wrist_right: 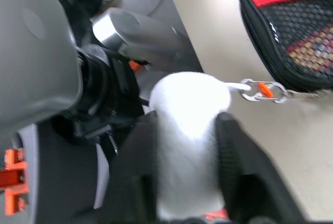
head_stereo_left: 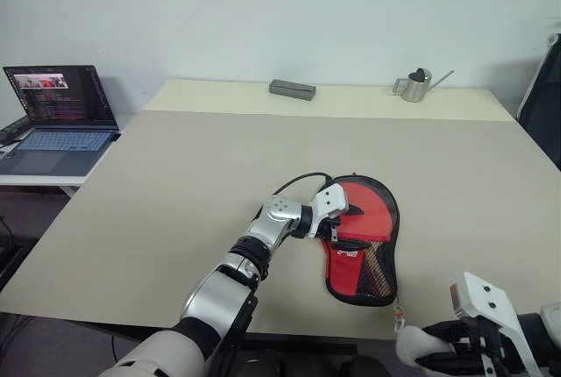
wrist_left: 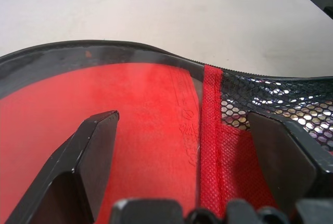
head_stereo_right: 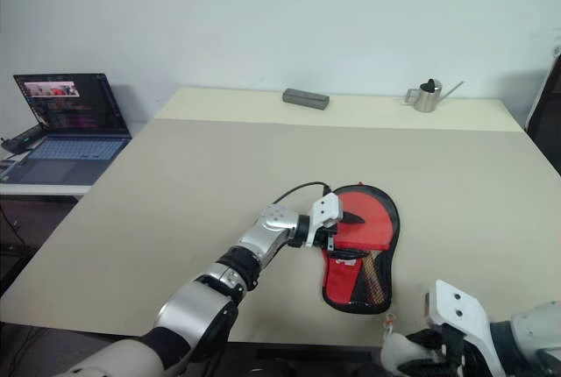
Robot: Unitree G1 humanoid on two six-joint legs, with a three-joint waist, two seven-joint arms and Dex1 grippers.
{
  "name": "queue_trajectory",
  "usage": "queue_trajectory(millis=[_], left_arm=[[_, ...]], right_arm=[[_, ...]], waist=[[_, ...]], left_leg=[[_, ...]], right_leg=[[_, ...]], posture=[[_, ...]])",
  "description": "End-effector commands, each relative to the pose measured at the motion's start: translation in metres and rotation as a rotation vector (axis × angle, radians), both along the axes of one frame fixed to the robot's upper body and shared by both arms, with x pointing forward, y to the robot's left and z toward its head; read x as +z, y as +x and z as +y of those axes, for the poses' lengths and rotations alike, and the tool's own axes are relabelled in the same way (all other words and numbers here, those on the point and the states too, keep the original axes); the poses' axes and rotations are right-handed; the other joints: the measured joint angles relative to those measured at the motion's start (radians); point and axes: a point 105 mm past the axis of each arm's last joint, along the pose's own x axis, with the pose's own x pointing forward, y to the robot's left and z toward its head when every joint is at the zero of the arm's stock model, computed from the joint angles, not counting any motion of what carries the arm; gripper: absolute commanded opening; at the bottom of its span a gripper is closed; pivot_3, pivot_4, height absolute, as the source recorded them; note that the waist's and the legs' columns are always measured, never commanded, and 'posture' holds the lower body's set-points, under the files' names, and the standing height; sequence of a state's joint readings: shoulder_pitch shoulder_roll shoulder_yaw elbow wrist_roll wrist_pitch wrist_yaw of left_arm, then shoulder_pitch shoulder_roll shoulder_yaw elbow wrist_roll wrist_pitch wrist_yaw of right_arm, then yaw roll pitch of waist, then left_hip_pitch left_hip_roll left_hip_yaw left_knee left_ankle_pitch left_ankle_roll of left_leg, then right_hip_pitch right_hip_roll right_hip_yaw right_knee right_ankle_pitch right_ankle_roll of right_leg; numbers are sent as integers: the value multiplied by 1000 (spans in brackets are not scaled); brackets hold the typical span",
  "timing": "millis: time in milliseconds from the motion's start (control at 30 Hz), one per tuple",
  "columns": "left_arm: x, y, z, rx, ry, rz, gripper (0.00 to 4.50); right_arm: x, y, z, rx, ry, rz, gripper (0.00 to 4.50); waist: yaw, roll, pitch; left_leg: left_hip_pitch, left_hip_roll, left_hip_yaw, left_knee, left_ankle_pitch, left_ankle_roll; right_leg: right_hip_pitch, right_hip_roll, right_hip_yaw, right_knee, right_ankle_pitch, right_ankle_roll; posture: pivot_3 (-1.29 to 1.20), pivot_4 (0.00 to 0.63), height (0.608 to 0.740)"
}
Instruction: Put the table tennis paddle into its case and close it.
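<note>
The case (head_stereo_left: 366, 235) lies flat on the table near the front edge, red front up, with black trim and a black mesh pocket (wrist_left: 270, 99). A striped red and light shape under the mesh (wrist_right: 307, 47) looks like the table tennis paddle's handle; its red blade shows through a clear window. My left gripper (head_stereo_left: 337, 219) rests over the case's left side, open, one finger (wrist_left: 96, 146) over the red face and the other by the mesh. My right gripper (wrist_right: 184, 125) is low at the front right, past the case's narrow end, shut on the white plush charm (wrist_right: 190, 130). A small clasp (wrist_right: 260, 91) links the charm to the case.
The beige table (head_stereo_left: 175, 184) stretches wide behind and to the left of the case. At its far edge sit a grey box (head_stereo_left: 292, 88) and a metal watering can (head_stereo_left: 419, 86). An open laptop (head_stereo_left: 61, 118) stands on a side table at the left.
</note>
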State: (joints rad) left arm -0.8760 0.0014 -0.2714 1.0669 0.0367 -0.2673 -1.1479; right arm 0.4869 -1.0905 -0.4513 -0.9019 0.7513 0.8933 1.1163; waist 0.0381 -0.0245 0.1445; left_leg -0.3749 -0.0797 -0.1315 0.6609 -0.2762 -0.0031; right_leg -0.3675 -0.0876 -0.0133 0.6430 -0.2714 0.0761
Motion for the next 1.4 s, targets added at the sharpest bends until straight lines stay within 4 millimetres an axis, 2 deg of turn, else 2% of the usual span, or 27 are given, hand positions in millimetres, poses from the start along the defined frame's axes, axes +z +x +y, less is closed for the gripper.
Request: queue_trajectory(millis=[33,200,267,333,467,600,767,833,900,1133,1167,1200,1233,1267,1300,1400], left_arm=[[-45,-19,9,-30,163,96,4269],[-43,-18,7,-27,157,92,4269],[-42,-17,6,-26,152,89,4269],[-36,-15,5,-34,136,78,4269],[-13,-9,10,-68,82,21,4269],[20,1,21,-69,8,-61,4269],[29,0,24,-63,-11,-68,4269],[49,2,32,-52,-58,-96,4269],[58,1,35,-48,-76,-106,4269],[60,-2,36,-40,-72,-96,4269],[82,2,84,163,-197,-82,4269],[97,-5,123,306,-253,-90,4269],[106,-16,152,413,-273,-99,4269],[111,-25,169,482,-274,-103,4269],[112,-29,176,529,-274,-101,4269],[118,-39,193,645,-273,-105,4269]], right_arm=[[16,-5,8,42,93,16,3044],[28,6,6,-8,165,-18,3044],[31,16,2,-41,176,-47,3044],[33,34,-8,-104,176,-99,3044],[36,75,-29,-221,162,-219,3044],[38,105,-33,-251,170,-287,3044],[38,113,-33,-243,170,-304,3044],[42,128,-33,-262,193,-363,3044],[43,135,-33,-268,203,-389,3044],[43,137,-34,-262,204,-393,3044],[52,166,-40,-328,282,-480,3044],[58,189,-42,-370,339,-538,3044],[63,208,-43,-410,384,-582,3044],[66,221,-43,-427,409,-604,3044],[65,227,-44,-422,406,-613,3044],[64,244,-49,-421,398,-628,3044]], waist=[[2,-1,0],[5,-1,0],[8,-1,0],[9,-2,1],[7,-2,2],[-12,3,6],[-16,5,14],[-22,4,17],[-24,5,19],[-22,6,19],[-29,6,20],[-53,3,22],[-84,1,25],[-114,0,28],[-115,3,31],[-78,8,33]], left_leg=[[0,0,0,0,0,0],[0,0,0,0,0,0],[0,0,0,0,0,0],[0,0,0,0,0,0],[0,0,1,0,0,0],[-5,1,1,-1,0,0],[-9,0,2,0,1,-2],[-10,0,1,0,2,-3],[-10,0,2,0,2,-3],[-10,0,2,0,2,-3],[-10,0,2,0,2,-3],[-9,0,2,-1,2,-3],[-7,4,6,0,0,-6],[-5,5,7,-2,0,-6],[-4,7,8,-3,0,-7],[-5,7,5,-4,2,-9]], right_leg=[[0,0,0,0,0,0],[0,0,0,0,0,0],[0,0,0,0,0,0],[0,0,0,0,0,0],[-1,0,1,0,0,0],[-8,1,1,2,1,-4],[-12,0,2,2,3,-7],[-13,0,2,1,3,-7],[-13,0,3,2,3,-7],[-13,0,3,2,3,-7],[-13,0,3,2,3,-7],[-13,0,4,2,3,-7],[-15,1,9,3,4,-10],[-16,1,11,3,5,-11],[-20,4,17,5,6,-13],[-22,6,19,7,5,-14]], posture=[[0,150,740],[0,150,740],[0,150,740],[0,150,740],[0,150,740],[0,150,740],[0,150,740],[0,150,740],[0,150,740],[0,150,740],[0,150,740],[0,150,740],[0,150,740],[0,150,740],[0,150,740],[0,150,740]])
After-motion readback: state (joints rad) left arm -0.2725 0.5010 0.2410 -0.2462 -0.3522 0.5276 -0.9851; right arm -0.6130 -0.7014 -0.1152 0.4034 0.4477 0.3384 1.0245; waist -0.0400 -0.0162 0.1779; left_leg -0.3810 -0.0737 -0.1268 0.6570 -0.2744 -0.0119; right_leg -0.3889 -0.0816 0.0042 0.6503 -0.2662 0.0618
